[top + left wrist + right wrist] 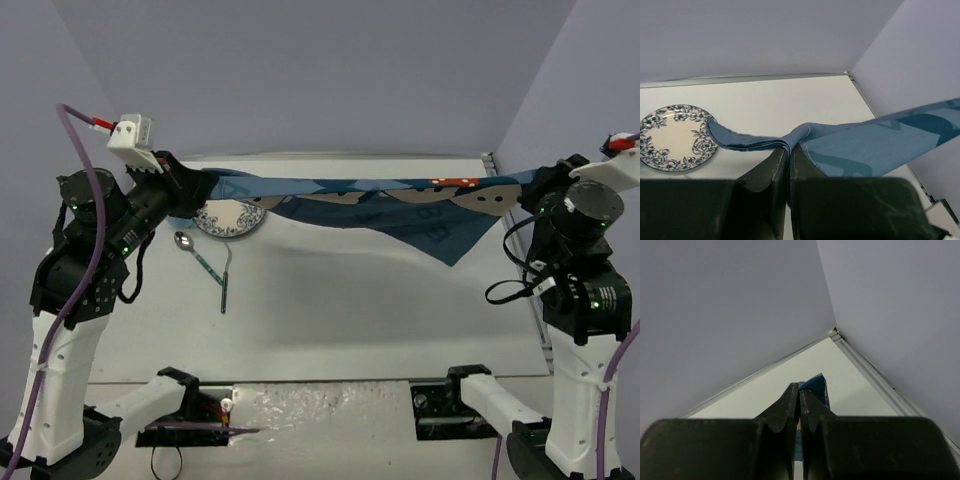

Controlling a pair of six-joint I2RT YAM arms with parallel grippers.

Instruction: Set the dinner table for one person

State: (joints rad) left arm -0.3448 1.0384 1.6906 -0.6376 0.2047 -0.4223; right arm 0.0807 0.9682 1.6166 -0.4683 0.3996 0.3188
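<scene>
Two grippers held the blue placemat (400, 205) taut in the air over the far half of the white dinner table (380, 320). The left gripper (789, 150) was clamped on one bunched corner. The right gripper (800, 390) pinched the opposite end near the metal rim (865, 367). Grey walls (300, 70) closed three sides. A floral plate (230, 218), a spoon (186, 242) and probably a fork (226, 280) lay far-left. Open surface ran from there to the right rim.

**Cloth aloft, tableware below**

A blue patterned placemat (400, 205) stretches taut in mid-air, one corner sagging. Near its left end lies a blue-floral plate (230, 218). Just beside the plate, a spoon (185, 241) and a dark slender utensil (225, 285) angle together.
</scene>
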